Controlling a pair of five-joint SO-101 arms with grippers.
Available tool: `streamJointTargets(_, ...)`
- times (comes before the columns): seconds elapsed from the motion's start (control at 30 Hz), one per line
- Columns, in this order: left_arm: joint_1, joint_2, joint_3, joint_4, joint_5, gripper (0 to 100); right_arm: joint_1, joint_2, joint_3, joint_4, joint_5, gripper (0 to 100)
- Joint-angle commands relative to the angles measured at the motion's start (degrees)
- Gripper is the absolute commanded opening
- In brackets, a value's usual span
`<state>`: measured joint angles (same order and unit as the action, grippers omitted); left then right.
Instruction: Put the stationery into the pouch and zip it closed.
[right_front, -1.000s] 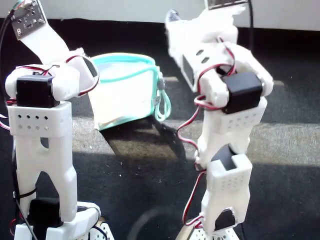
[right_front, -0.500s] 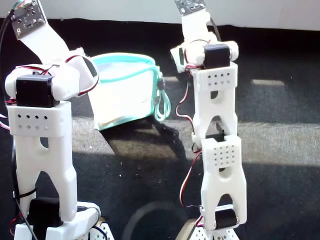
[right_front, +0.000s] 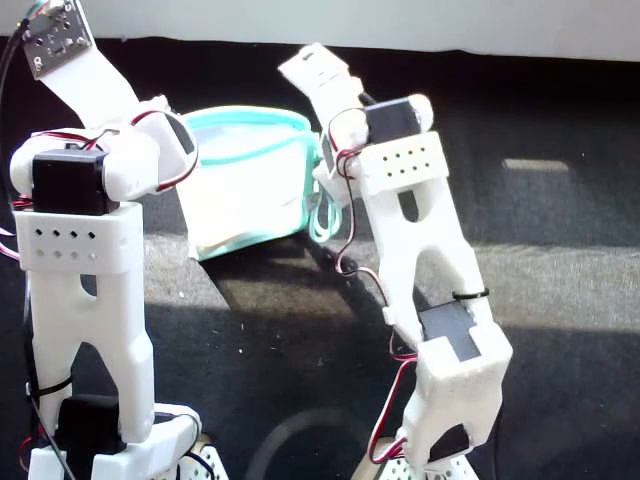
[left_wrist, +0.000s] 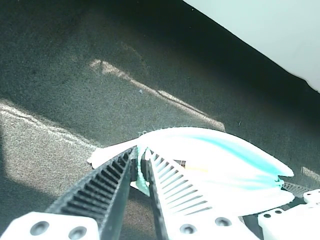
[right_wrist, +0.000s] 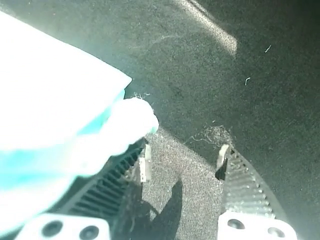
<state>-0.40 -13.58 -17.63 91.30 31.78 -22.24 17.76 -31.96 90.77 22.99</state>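
Note:
A translucent white pouch (right_front: 250, 180) with teal trim stands on the dark mat between the two arms, its mouth open at the top. In the left wrist view my left gripper (left_wrist: 141, 166) is shut on the teal edge at one end of the pouch (left_wrist: 220, 160). A pencil-like piece of stationery (left_wrist: 192, 166) shows through the pouch wall. My right gripper (right_wrist: 182, 161) is open at the pouch's other end, just above the mat. The pouch corner (right_wrist: 135, 117) lies against one of its fingers (right_wrist: 144, 162), with nothing between the jaws.
The dark mat (right_front: 560, 230) is crossed by sunlit bands. A white wall (right_front: 560, 25) runs along the back. A teal cord (right_front: 328, 205) hangs at the pouch's right end. Part of the right arm (left_wrist: 295, 220) shows in the left wrist view.
The right arm has swung left from the back right of the table, and its gripper now sits at the pouch's right end. The left arm and the pouch have stayed put.

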Motion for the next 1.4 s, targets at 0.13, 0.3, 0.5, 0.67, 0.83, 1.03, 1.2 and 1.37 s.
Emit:
streamJointTargets(0.13, -0.1, 0.0, -0.7, -0.2, -0.5, 1, -1.5, -3.6, 6.6, -12.7, 1.1, 21.7)
streamJointTargets(0.3, -0.2, -0.1, -0.7, -0.2, -0.5, 1, -1.8, -3.8, 6.4, -15.1, 1.2, 21.7)
streamJointTargets(0.5, -0.2, -0.1, -0.8, -0.2, -0.5, 1, -2.8, -7.1, 6.3, -11.0, 1.3, 21.7)
streamJointTargets(0.67, -0.2, 0.0, -0.8, -0.2, -0.5, 1, -2.7, -8.0, 6.3, -10.8, 6.7, 21.7)
streamJointTargets(0.83, 0.0, 0.0, -0.8, -0.2, -0.5, 1, -3.6, -8.0, 6.6, -13.8, 7.1, 21.7)
streamJointTargets(1.03, -0.1, 0.0, -0.8, -0.2, -0.5, 1, -3.4, -7.9, 6.8, -17.8, 7.2, 11.6)
streamJointTargets(1.2, 0.0, -0.1, -0.7, -0.2, -0.5, 1, -1.3, -8.2, 6.4, -18.5, 7.0, 0.6)
streamJointTargets(1.37, -0.1, -0.1, -0.8, -0.2, -0.5, 1, 2.1, -11.0, 5.8, -15.4, 7.2, 0.6)
